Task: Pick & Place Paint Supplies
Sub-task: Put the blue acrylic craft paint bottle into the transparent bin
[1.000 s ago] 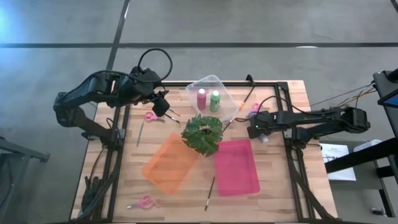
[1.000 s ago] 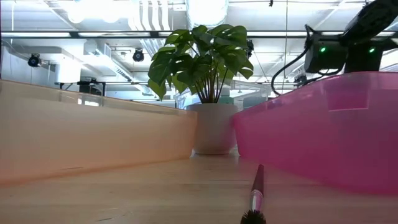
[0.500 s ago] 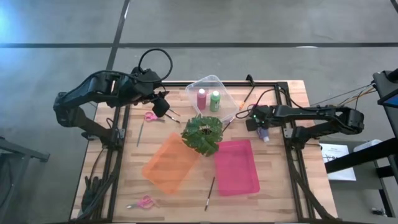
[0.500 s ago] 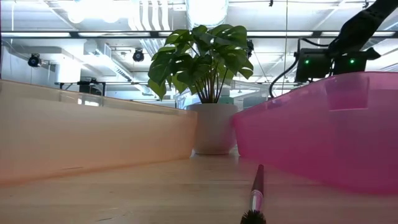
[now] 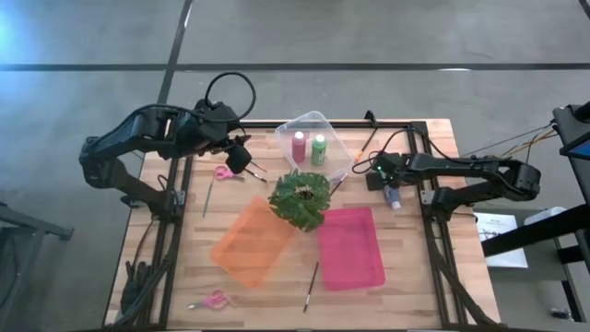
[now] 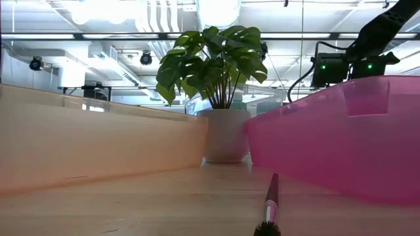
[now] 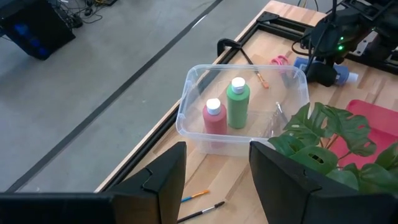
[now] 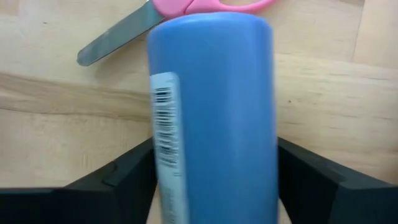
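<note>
The blue paint bottle (image 8: 214,118) lies between the right gripper (image 5: 391,187)'s two dark fingers (image 8: 124,180), filling your right wrist view, and the fingers sit against both of its sides; you are still closing on it, and it is resting on the wood. From above, its body shows just past the gripper, near the table (image 5: 433,277)'s right edge.

Expect it to be a light, stiff plastic cylinder with a smooth, somewhat slippery wall and a paper label. It should take a firm squeeze without harm, but a round body can roll or twist in flat fingers, so your hold across the middle of the barrel is the sensible one; stay off the cap end.

Pink-handled scissors (image 8: 186,18) lie just beyond the bottle on the wood, blade angled away; judge whether they touch the bottle before you pull away, since the view does not settle it.

The right arm reaches in low from the right side, stretched nearly flat across the table's edge, wrist pointing toward the clear tray (image 5: 313,148). That tray already holds the maroon-pink bottle (image 7: 213,122) and the green bottle (image 7: 237,103), standing upright side by side.

The left gripper (image 7: 214,180) waits with its fingers spread apart, holding nothing, above the table's far left part and looking toward the clear tray.
</note>
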Available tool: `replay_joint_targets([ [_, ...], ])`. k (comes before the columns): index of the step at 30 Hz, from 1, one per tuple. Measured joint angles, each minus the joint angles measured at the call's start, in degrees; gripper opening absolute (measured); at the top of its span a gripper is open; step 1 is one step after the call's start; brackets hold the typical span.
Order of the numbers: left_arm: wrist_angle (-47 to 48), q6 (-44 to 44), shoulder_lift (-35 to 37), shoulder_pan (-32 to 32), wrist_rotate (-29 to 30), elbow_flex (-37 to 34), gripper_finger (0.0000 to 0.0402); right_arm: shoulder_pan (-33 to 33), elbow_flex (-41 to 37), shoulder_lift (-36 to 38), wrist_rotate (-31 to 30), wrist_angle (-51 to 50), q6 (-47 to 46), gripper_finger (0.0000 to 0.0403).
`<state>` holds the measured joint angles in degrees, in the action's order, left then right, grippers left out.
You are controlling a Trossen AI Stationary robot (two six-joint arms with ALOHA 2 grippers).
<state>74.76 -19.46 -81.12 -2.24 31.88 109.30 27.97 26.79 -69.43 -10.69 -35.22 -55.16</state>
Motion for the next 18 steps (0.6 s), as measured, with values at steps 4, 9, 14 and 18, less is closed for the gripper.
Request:
replay_joint_targets([
  [4, 0.0, 0.0, 0.0, 0.0, 0.0, 0.0, 0.0181, 0.0, 0.0, 0.6, 0.6, 0.2, -0.1, 0.0212],
  [9, 0.0, -0.1, 0.0, 0.0, -0.1, 0.0, 0.0181, -0.2, 0.0, 5.7, 3.2, 0.3, -0.3, 0.0177],
  [14, 0.0, -0.5, 0.0, 0.0, -1.7, 0.0, 0.0181, -2.7, 2.8, 17.6, 5.4, 0.3, -1.1, 0.0174],
  [18, -1.1, -1.4, 0.0, 0.0, -3.6, 0.0, 0.0181, -6.0, 8.0, 28.8, 5.0, 4.1, 2.1, 0.0173],
])
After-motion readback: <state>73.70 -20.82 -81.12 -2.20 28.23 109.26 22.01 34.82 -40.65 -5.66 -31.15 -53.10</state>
